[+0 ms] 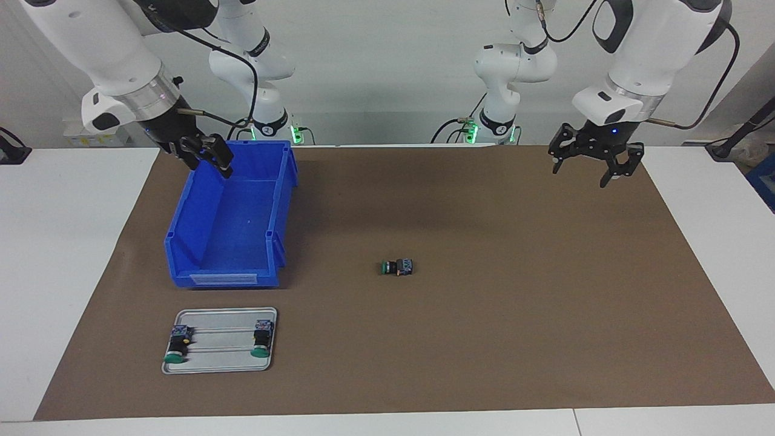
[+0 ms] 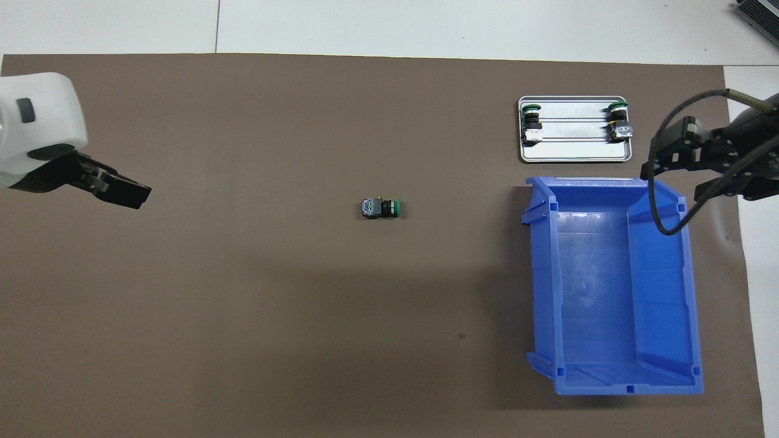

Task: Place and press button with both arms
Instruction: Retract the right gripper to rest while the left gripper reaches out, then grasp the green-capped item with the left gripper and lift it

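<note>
Buttons with green caps lie two to a shallow silver metal tray (image 1: pixel 221 318), one at each end. Beside the tray, nearer the robots, an open blue plastic bin (image 1: pixel 209 275) holds nothing. On the brown mat (image 1: pixel 484 339) mid-worktop lies the third green-capped button (image 1: pixel 397 267) on its side, well apart from both. Left gripper (image 1: pixel 596 168) hangs over the mat, jaws wide; right gripper (image 1: pixel 212 158) hangs over the bin's rim, its jaws open too.

**Arms' Look**

Two glossy white jointed arms (image 1: pixel 629 54) with grey-black joint bands, silver wrist rings, looping black cables. Small black claw grippers (image 1: pixel 596 158). Green lights glowing at both bases, blue dot on one wrist.
</note>
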Controlling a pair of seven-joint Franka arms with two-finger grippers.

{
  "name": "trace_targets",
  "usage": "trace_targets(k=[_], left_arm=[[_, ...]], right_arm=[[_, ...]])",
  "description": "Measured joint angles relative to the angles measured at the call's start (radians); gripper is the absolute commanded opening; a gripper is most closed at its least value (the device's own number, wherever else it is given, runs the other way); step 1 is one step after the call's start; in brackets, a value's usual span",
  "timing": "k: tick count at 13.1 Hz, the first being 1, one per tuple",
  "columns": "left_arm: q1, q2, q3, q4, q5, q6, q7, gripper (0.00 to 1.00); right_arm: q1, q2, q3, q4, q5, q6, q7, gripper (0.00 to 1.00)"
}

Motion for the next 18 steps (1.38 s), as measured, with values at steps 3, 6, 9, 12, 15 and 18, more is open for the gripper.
trace_targets(k=[3, 6, 9, 12, 15, 18], left_arm=[[-0.073, -0.012, -0.004, -0.066, 0.0, 0.072, 0.184, 0.94], [-0.132, -0.018, -0.005, -0.117, 0.0, 0.141, 0.346, 0.93], [-0.188, -0.003, -0.006, -0.152, 0.0, 0.217, 0.449, 0.92], [-0.271, 0.072, -0.007, -0.167, -0.003, 0.32, 0.46, 0.88], [-0.32, 0.155, -0.007, -0.167, -0.02, 0.419, 0.459, 0.87], [-0.35, 0.225, -0.007, -0.139, -0.027, 0.454, 0.455, 0.84]], right_arm=[[-0.01, -0.057, 0.005, -0.08, -0.07, 0.005, -0.08, 0.78], [-0.033, -0.122, 0.035, -0.192, -0.118, 0.066, -0.132, 0.78], [-0.067, -0.187, 0.077, -0.312, -0.14, 0.136, -0.154, 0.77], [-0.073, -0.21, 0.111, -0.353, -0.183, 0.212, -0.168, 0.78], [-0.082, -0.211, 0.113, -0.357, -0.191, 0.262, -0.25, 0.8], [-0.086, -0.211, 0.113, -0.358, -0.185, 0.273, -0.265, 0.8]])
